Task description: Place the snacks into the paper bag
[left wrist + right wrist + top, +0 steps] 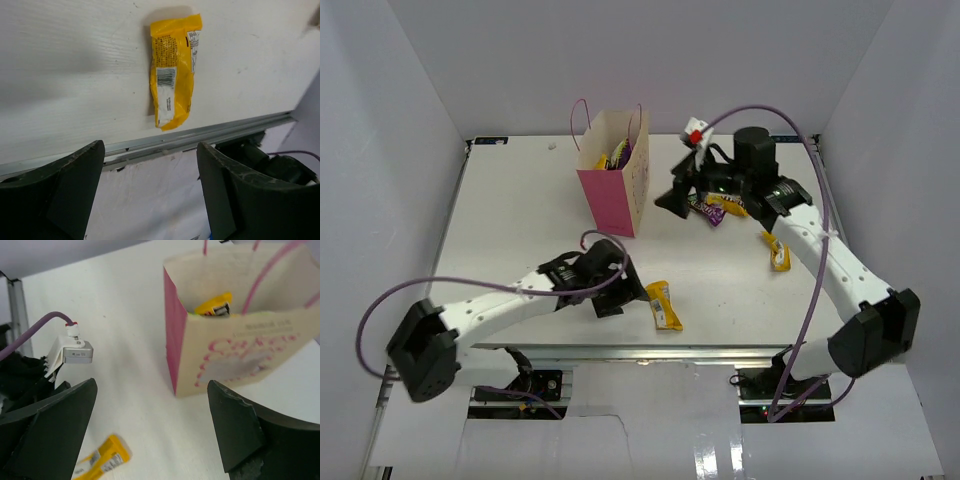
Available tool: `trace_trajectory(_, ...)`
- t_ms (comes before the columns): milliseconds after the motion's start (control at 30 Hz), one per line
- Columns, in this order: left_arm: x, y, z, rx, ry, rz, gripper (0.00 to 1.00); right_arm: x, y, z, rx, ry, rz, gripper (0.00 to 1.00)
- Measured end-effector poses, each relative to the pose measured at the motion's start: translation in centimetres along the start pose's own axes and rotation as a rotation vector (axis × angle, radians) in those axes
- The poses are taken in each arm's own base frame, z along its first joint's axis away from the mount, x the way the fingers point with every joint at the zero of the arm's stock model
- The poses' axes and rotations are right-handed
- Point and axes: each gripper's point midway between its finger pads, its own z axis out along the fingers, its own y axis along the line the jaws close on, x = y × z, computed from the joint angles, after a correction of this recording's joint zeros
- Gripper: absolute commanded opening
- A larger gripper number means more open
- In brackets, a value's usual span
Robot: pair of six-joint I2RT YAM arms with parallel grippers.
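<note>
Upper centre, the upright pink-and-cream paper gift bag [612, 195] holds seemingly yellow packets [214, 305] (partly hidden); left gripper [150, 146] and right gripper [152, 384] gape empty.

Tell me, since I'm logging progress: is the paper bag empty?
No, the right wrist view looks into the open top of the paper bag, and a yellow packet lies inside it.

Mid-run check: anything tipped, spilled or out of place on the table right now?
Nothing looks spilled or damaged. The paper bag stands upright with snacks inside. The only thing to watch is one yellow packet, which lies close to the near edge of the table, just beyond the open left claw, though fully on the surface.
</note>
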Motion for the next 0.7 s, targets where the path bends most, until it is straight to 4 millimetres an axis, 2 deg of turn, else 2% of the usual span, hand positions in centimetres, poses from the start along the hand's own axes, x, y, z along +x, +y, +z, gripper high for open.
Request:
trace_trajectory(67,1.2,-1.1,2.4,-0.089,0.039,0.029,0.87,4.1,-1.4,-3.0,0.051,0.056,-0.001,0.97)
trace_trajectory(133,1.8,-2.2,4.8,-0.174,0.061,0.055,0.89,9.9,-3.6,-6.5,0.143,0.144,0.057,0.98)
trace_trajectory(200,2.0,-3.6,7.0,-0.208,0.065,0.074,0.89,15.9,-4.7,-9.7,0.222,0.243,0.138,0.98)
trace_trajectory(267,2.2,-4.0,8.9,-0.248,0.076,0.089,0.89,21.1,-4.2,-12.4,0.269,0.328,0.214,0.98)
trace_trajectory(333,2.3,-3.9,10.3,-0.285,0.089,0.101,0.87,23.9,-2.4,-14.0,0.275,0.375,0.243,0.98)
trace_trajectory(367,2.4,-3.7,10.8,-0.301,0.095,0.105,0.83,24.3,-1.7,-14.4,0.273,0.380,0.242,0.98)
trace_trajectory(400,2.5,-3.4,11.5,-0.321,0.104,0.111,0.71,24.4,-1.1,-14.8,0.273,0.376,0.231,0.98)
trace_trajectory(500,2.9,-2.4,12.6,-0.392,0.136,0.119,0.45,23.4,-0.6,-15.3,0.282,0.341,0.186,0.98)
trace_trajectory(533,2.8,-2.6,12.8,-0.403,0.139,0.119,0.40,23.0,-0.8,-15.4,0.289,0.329,0.174,0.98)
trace_trajectory(700,2.8,-2.8,12.7,-0.449,0.147,0.139,0.28,22.8,-1.2,-15.8,0.306,0.320,0.162,0.98)
